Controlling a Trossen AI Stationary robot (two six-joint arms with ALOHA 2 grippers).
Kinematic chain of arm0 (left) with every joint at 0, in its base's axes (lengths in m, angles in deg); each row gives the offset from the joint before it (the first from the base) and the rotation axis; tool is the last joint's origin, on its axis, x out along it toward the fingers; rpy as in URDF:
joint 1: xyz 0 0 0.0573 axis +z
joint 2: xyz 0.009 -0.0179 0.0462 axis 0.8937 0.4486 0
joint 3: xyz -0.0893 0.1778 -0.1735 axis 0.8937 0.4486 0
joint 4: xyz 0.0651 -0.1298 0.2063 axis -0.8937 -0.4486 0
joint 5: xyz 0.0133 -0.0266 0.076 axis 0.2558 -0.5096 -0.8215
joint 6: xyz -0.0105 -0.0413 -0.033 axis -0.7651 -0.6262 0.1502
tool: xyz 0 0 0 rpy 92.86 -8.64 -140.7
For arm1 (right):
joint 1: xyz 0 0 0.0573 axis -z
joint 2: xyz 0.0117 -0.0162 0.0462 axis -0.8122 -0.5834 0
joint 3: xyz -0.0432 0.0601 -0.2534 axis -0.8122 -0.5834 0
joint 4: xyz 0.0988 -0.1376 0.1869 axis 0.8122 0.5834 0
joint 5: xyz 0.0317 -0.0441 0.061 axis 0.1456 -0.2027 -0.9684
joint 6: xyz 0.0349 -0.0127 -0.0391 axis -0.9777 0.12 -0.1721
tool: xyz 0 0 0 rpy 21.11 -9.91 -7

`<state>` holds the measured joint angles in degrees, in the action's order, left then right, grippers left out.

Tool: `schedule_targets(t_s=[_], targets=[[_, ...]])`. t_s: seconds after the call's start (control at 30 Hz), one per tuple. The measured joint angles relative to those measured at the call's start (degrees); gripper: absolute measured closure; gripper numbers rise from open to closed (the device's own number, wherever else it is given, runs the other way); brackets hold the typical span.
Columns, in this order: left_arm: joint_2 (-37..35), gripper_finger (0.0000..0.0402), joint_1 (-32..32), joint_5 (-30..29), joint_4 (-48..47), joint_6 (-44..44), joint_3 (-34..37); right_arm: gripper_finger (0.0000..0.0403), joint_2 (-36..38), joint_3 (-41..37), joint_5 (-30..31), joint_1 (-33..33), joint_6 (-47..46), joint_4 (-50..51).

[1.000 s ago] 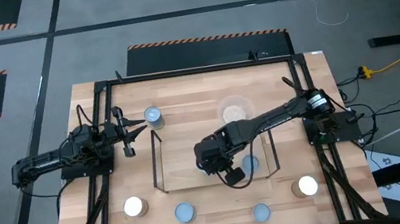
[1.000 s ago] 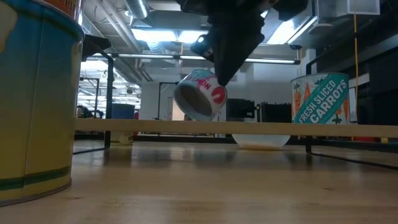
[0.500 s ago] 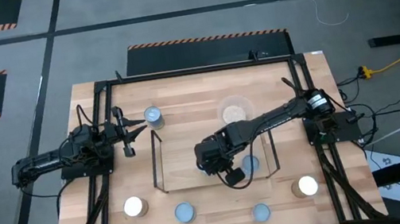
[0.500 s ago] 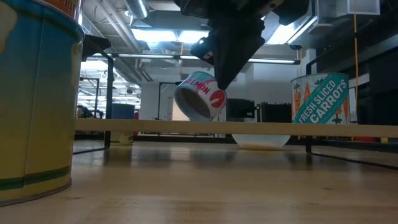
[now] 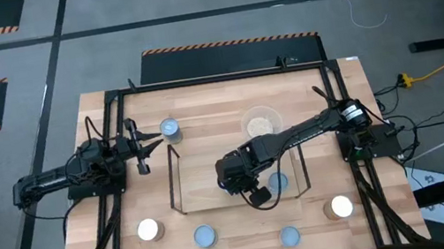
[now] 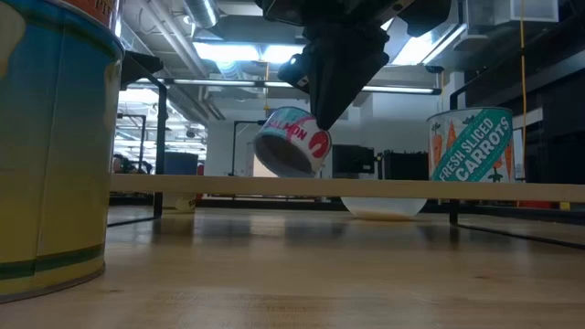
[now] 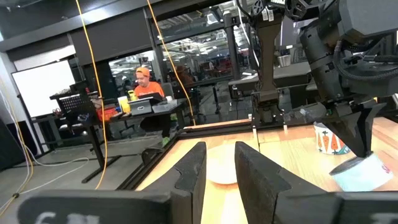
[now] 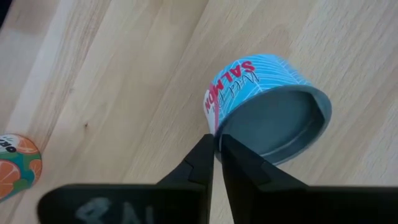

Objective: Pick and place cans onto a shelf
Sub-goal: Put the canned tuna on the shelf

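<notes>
- Over the shelf (image 5: 179, 180), in the middle of the surface (image 5: 215, 108), I see my right end effector (image 8: 217, 144) pinching the rim of a salmon can (image 8: 267, 107) between fingers that stand nearly pressed together.
- In the low view that can (image 6: 292, 141) hangs tilted under the end effector (image 6: 322, 121), its lowest edge just above the shelf's pale board (image 6: 183, 185); I cannot tell whether it touches.
- From above, the right arm reaches in from the right edge, and the can mostly hides under it.
- My left end effector (image 5: 138, 147) waits at the surface's left side, pointing towards the shelf, its fingers (image 7: 190, 173) parted a little with nothing between them.
- A can with a pale top (image 5: 171, 130) stands just beside that end effector.
- Four more cans stand along the near edge: white tops at left (image 5: 149, 231) and right (image 5: 340, 207), bluish tops between them (image 5: 205, 235) (image 5: 290, 236).
- A carrots can (image 6: 471, 145) stands upright at the right in the low view.
- A clear dish (image 5: 261, 124) sits beyond the shelf.
</notes>
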<state>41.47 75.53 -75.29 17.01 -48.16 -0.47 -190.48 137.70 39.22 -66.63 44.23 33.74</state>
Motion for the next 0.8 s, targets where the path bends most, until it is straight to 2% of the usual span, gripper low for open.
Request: schedule_targets(t_s=[0.8], targets=[[0.0, 0.0324, 0.0, 0.0, -1.7, 0.0, 0.0, 0.0352, 0.0, 0.0, 0.0, 0.0, 0.0, 0.0]])
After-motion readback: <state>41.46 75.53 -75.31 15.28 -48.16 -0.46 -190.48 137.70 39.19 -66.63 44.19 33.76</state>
